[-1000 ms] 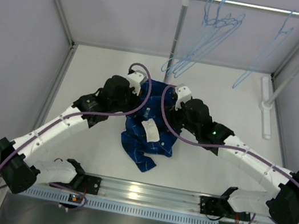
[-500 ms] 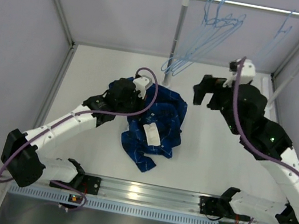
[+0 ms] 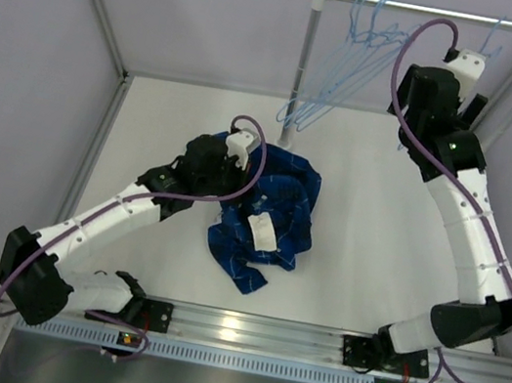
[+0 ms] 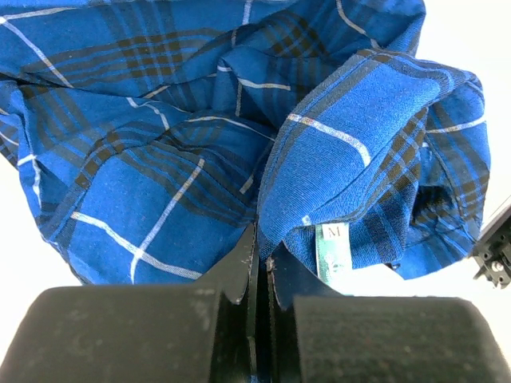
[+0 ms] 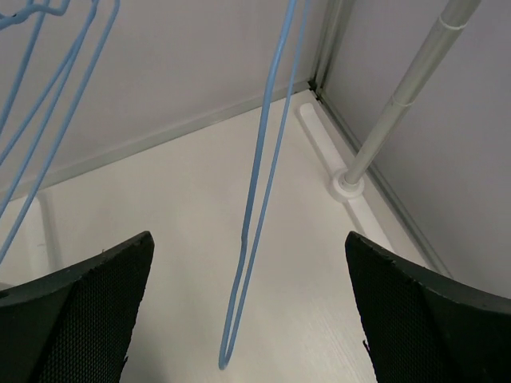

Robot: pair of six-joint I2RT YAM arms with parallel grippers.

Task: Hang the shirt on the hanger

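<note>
The dark blue plaid shirt (image 3: 285, 197) lies crumpled on the table's middle, its white label (image 3: 259, 232) facing up. My left gripper (image 3: 229, 159) is shut on a fold of the shirt (image 4: 160, 159), next to the neck tag marked M (image 4: 331, 249). My right gripper (image 3: 419, 99) is raised beside the rail and is open and empty. A single pale-blue hanger (image 3: 489, 36) hangs at the rail's right end. In the right wrist view this hanger (image 5: 257, 207) hangs just ahead, between the two spread fingers (image 5: 80, 311).
Several more blue hangers (image 3: 351, 55) hang at the left end of the rail (image 3: 436, 12). The rack's left pole (image 3: 302, 71) stands just behind the shirt. Its right pole (image 5: 399, 104) and foot (image 5: 348, 185) stand by the wall. Walls close the table on three sides.
My right arm has left the shirt and swung up and right to the lone hanger on the rail. The left gripper has stayed on the shirt, which has spread a little.
</note>
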